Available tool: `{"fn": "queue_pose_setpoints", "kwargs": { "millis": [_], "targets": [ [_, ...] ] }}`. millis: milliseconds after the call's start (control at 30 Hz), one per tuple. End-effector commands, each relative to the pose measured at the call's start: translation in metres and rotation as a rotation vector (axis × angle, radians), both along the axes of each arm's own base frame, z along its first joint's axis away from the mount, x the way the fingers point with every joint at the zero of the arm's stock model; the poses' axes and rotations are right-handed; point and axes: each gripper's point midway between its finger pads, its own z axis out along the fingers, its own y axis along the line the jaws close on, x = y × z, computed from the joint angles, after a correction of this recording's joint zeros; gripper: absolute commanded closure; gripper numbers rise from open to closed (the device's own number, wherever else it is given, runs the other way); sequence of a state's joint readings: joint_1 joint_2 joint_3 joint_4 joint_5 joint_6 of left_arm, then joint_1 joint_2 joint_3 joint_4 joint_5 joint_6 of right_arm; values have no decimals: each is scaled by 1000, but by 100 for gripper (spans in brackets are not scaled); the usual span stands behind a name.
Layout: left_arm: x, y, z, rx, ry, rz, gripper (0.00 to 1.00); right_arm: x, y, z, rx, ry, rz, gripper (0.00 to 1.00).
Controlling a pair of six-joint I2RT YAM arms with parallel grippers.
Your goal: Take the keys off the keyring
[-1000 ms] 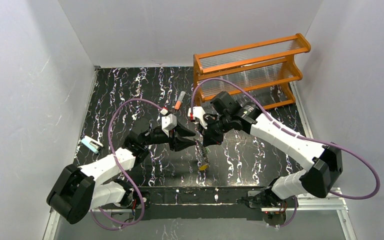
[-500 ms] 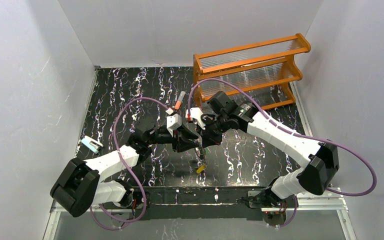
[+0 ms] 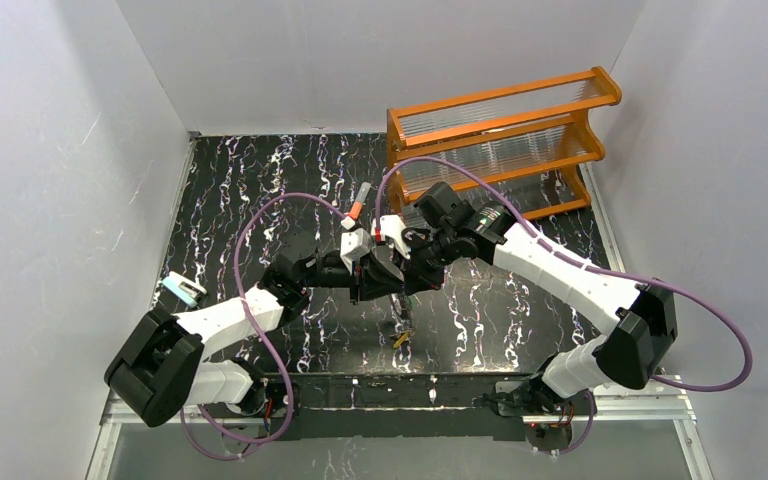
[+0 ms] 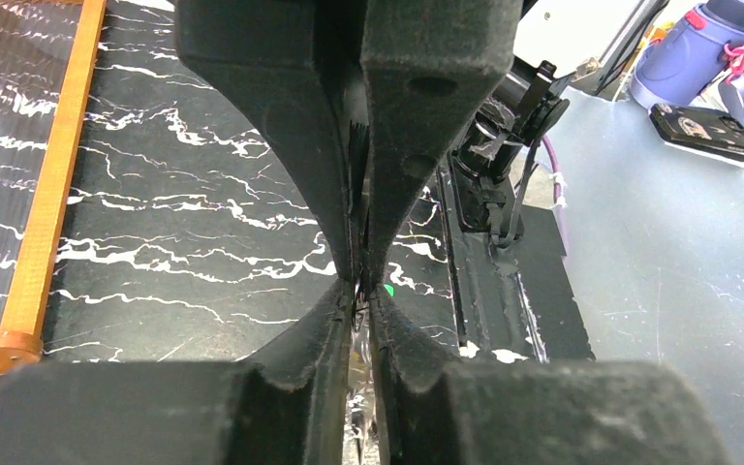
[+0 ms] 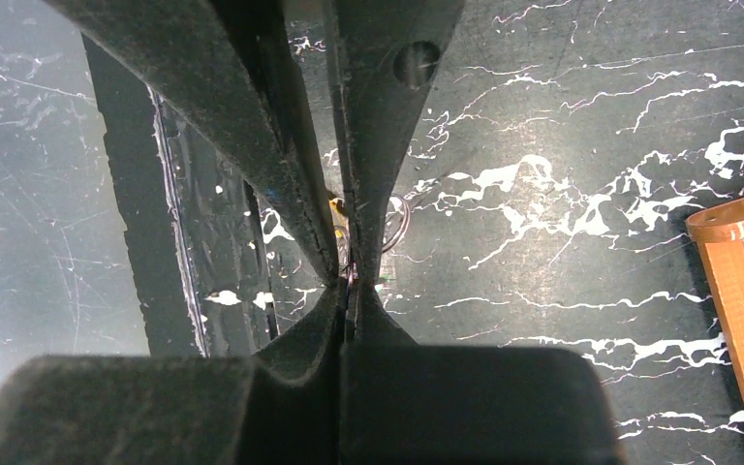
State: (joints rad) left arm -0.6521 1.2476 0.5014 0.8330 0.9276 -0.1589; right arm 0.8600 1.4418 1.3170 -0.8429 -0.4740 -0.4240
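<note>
Keyring (image 3: 400,312) hangs in the air above the table (image 3: 260,200). We see the left gripper (image 3: 384,279) and the right gripper (image 3: 408,281) face to face, each pinched narrow on its thin metal. We think this steadies it, so the keys (image 3: 401,338) dangle free below.

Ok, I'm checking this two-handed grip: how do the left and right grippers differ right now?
The left gripper reaches in from the left; the right gripper from the right, tip to tip. The left's fingers leave a thin slit with something silvery in it; the right's look pressed together. Both appear shut on the keyring, with a yellow key hanging below.
</note>
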Motion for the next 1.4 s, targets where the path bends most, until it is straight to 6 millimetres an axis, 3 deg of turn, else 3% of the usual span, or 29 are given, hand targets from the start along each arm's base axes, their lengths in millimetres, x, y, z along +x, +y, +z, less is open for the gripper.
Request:
{"fn": "queue_pose_setpoints", "kwargs": {
  "millis": [0,67,167,300,433,533,1033,1367],
  "targets": [
    [-7,-5,10,-16,-11,-57,93,4,15,23,83,-52,33,99],
    [-9,-5,10,-16,-12,-69,100,4,15,23,90,-59,32,99],
    [-10,-4,10,-16,-16,-73,100,7,14,25,113,-90,21,97],
    [-5,-2,13,-24,-30,-21,100,18,7,27,167,-194,-73,85],
    [3,0,18,-35,-40,44,100,34,-2,55,300,-356,-199,70],
    [6,0,23,-52,-41,71,100,36,-9,62,382,-424,-248,64],
    [-9,6,31,-102,-106,23,100,15,-10,16,552,-422,-190,62],
    [-16,5,33,-101,-103,-43,100,0,4,16,671,-395,-98,60]
  ]
}}
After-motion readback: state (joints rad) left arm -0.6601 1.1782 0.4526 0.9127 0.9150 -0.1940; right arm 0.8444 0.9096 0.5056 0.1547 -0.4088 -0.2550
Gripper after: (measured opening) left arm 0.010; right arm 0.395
